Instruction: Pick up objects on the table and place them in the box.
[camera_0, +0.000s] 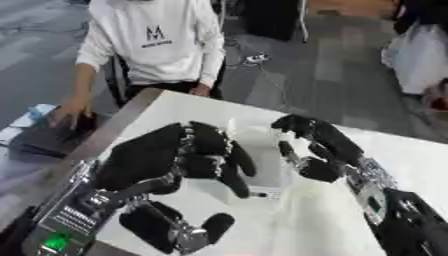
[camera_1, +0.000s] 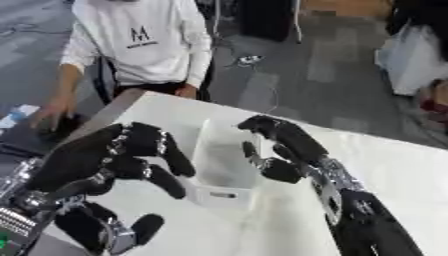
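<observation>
A white open-topped box (camera_1: 220, 194) stands on the white table (camera_0: 411, 155), between my two hands. My left hand (camera_0: 162, 155), black and large in the foreground, hangs over the box's left side. Its fingers are bent downward and its thumb (camera_0: 214, 225) is spread well apart, with nothing seen in it. My right hand (camera_0: 317, 142) arches over the box's right rim, fingers bent toward the box and thumb below them. I see nothing between them. Between my hands I see most of the box's inside, and it looks empty. No loose objects show on the table.
The table's left edge (camera_0: 109, 132) runs diagonally from the far corner toward me. Beyond it, lower down, lies a dark flat thing (camera_0: 44, 142). To the right of my right arm, bare white tabletop (camera_1: 411, 170) stretches on.
</observation>
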